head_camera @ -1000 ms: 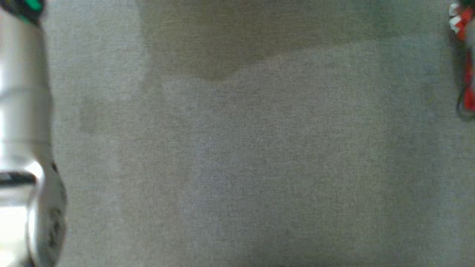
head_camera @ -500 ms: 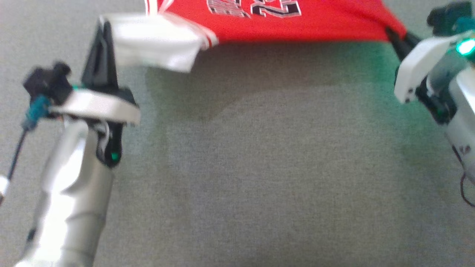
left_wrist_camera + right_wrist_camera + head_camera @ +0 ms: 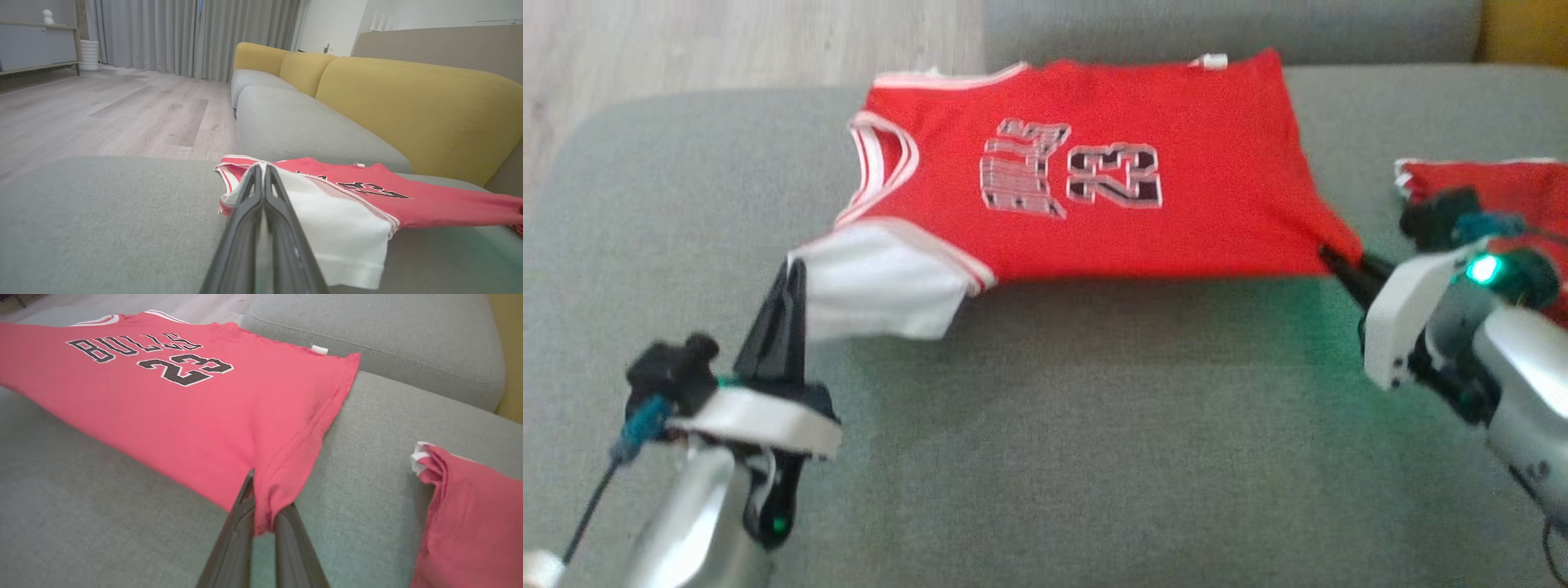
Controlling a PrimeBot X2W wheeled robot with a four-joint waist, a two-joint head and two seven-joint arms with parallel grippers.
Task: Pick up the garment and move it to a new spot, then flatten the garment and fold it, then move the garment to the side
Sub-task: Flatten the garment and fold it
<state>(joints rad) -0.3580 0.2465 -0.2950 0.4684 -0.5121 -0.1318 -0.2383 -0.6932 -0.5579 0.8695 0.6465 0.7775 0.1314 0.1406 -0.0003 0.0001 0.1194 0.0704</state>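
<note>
Head camera has swung up since half a second ago, so the whole jersey (image 3: 1086, 188) fits in frame now instead of just its near edge. Both grippers haven't let go in that time.

Current state: jersey is spread print-side up over the far half of the grey seat (image 3: 1045, 457), neck end toward the seat's left edge, hem toward the right. Its far edge runs along the seat's far edge, right by the seam with the next cushion (image 3: 1225, 28). The near edge looks pulled taut and a bit off the fabric, with a shadow under it.

Left gripper (image 3: 795, 268) is pinched tight on the white corner at the near left, fingers flat together with cloth between them. Right gripper (image 3: 1330, 257) is clamped narrow on the red hem corner at the near right, cloth bunched between the tips.

Another red garment (image 3: 1503, 184) lies by the seat's right edge, apart from the jersey. Wood floor (image 3: 727, 41) shows past the far left corner.
</note>
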